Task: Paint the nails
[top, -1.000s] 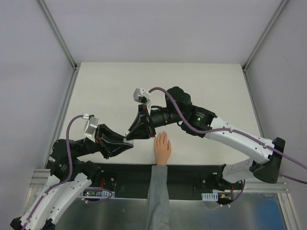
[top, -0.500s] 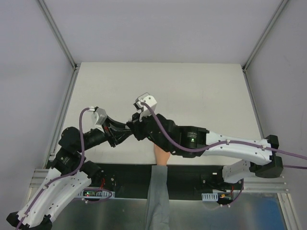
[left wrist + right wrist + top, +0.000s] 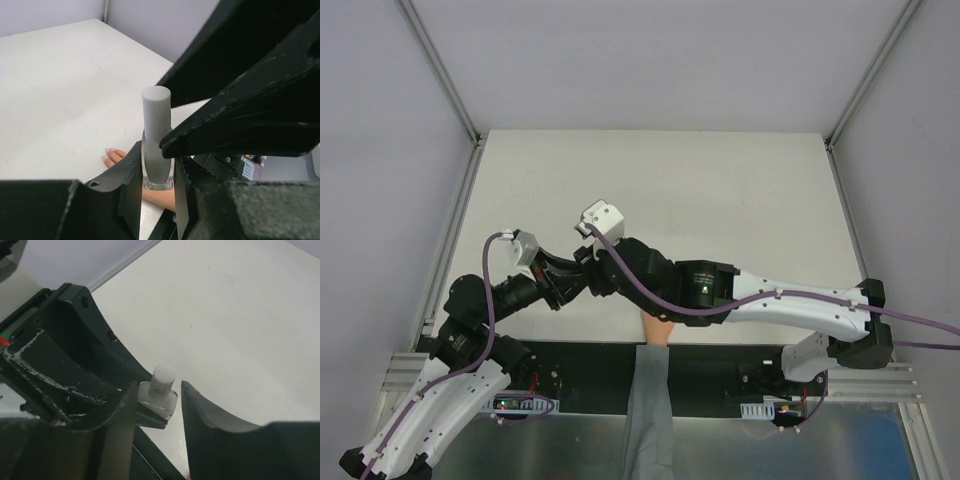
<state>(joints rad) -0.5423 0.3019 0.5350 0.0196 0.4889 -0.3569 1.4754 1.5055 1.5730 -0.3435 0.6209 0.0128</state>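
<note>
The left gripper [image 3: 156, 176] clamps the base of a small polish bottle [image 3: 157, 125] above the near left part of the table [image 3: 720, 180]. The right gripper [image 3: 159, 386], reaching across from the right, has its jaws parted narrowly on either side of the bottle's white cap [image 3: 163, 378]. The nails [image 3: 106, 150] tip the peach hand [image 3: 119, 157], which lies flat at the table's near edge just right of the bottle, mostly hidden under the right arm [image 3: 790, 300].

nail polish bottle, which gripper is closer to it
Left. The left gripper is shut on the nail polish bottle, holding it by its base; the right gripper is open, fingers either side of the white cap, not clamped.
</note>
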